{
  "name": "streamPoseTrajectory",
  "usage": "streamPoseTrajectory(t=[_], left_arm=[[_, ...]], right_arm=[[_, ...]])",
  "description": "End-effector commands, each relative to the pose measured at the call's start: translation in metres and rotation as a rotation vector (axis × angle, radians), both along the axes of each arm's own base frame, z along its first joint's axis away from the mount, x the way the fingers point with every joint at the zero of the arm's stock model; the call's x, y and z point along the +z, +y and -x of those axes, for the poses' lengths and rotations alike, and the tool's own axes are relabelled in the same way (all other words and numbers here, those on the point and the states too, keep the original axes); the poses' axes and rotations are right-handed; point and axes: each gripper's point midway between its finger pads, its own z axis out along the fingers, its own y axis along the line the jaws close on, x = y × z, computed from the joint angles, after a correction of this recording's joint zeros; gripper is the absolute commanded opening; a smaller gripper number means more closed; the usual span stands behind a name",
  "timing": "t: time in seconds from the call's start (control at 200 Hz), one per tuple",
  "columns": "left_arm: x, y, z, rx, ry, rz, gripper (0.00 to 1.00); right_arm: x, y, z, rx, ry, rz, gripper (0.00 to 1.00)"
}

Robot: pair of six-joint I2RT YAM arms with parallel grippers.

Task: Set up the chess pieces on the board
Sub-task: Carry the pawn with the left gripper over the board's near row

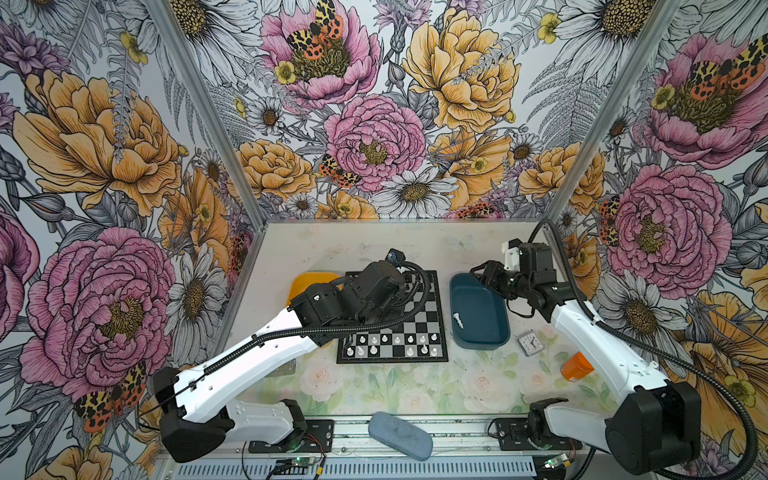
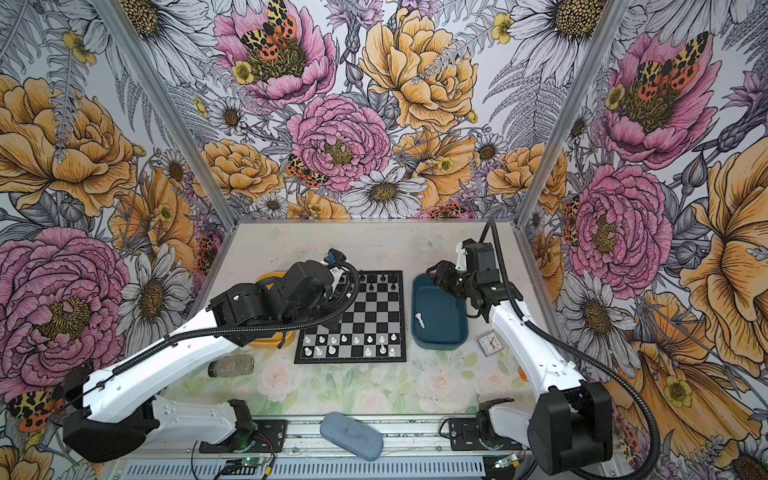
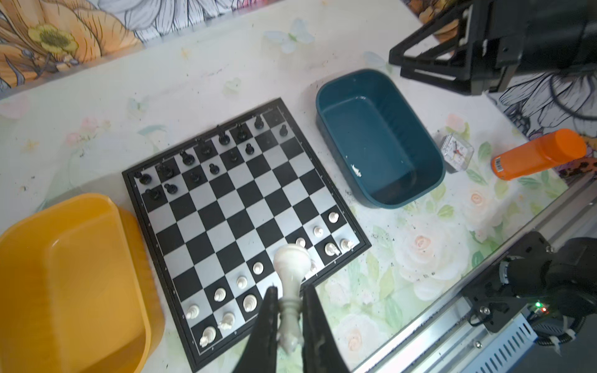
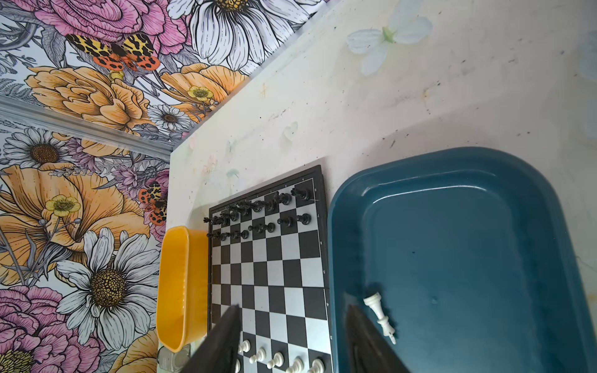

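Placing step: the left gripper [image 3: 290,302] is clenched on a tall white piece [image 3: 290,263] over the near rows of the board [image 3: 232,206]. Next, I think, it must lower the piece upright onto an empty near-row square. The right gripper [image 4: 294,306] stands released and holds nothing.

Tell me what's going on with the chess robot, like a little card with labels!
Left gripper: shut on a tall white piece, above the board
Right gripper: open, holding nothing, by the blue tray
In that tray: one fallen white piece, lying on its side
On the board: black pieces on the far rows, white pieces on the near rows, with gaps
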Motion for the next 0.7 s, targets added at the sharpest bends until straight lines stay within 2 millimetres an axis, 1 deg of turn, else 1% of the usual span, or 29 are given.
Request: streamPoseTrajectory(t=[0.0,0.215,0.31,0.415,0.696], left_arm=[[-0.015,0.008,0.018,0.017,0.125,-0.031,0.0],[-0.044,0.007,0.038,0.001,0.287,-0.12,0.0],[-0.058,0.004,0.047,-0.02,0.347,-0.151,0.0],[-0.073,0.002,0.054,-0.036,0.405,-0.171,0.0],[-0.112,0.006,0.067,-0.055,0.544,-0.27,0.0]], right_arm=[[-0.007,0.004,-0.004,0.024,-0.021,0.011,0.54],[-0.018,0.002,0.0,0.027,-0.013,0.021,0.54],[-0.022,0.003,0.001,0.032,-0.005,0.025,0.54],[-0.027,0.003,0.0,0.037,0.003,0.03,0.54],[-0.044,0.009,-0.004,0.055,0.031,0.014,0.54]])
